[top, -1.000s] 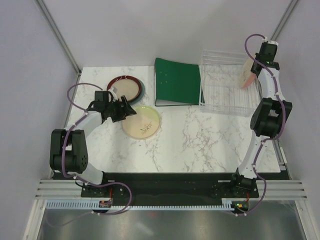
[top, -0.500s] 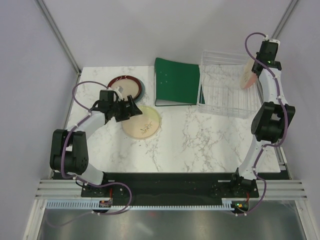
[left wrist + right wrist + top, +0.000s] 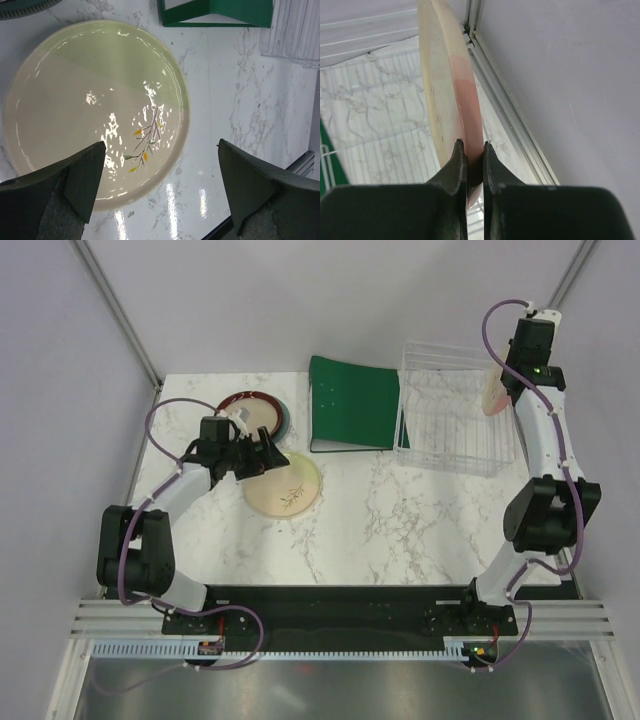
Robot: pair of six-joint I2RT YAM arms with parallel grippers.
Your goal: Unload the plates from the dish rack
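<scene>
Our right gripper [image 3: 470, 152] pinches the rim of a round cream-and-pink plate [image 3: 451, 90], held on edge at the far right corner, while our left gripper [image 3: 161, 146] is spread wide.

The left arm reaches out low from its base and bends at the elbow. Its wrist points toward the middle of the table. The left gripper [image 3: 264, 456] faces down, and its two fingers [image 3: 85, 175] are spread wide apart. The right arm stands tall and stretches far back along its own side. The right gripper [image 3: 500, 383] is up high. Its two fingers [image 3: 454, 170] squeeze tight on the rim of the cream-and-pink plate [image 3: 451, 85].
</scene>
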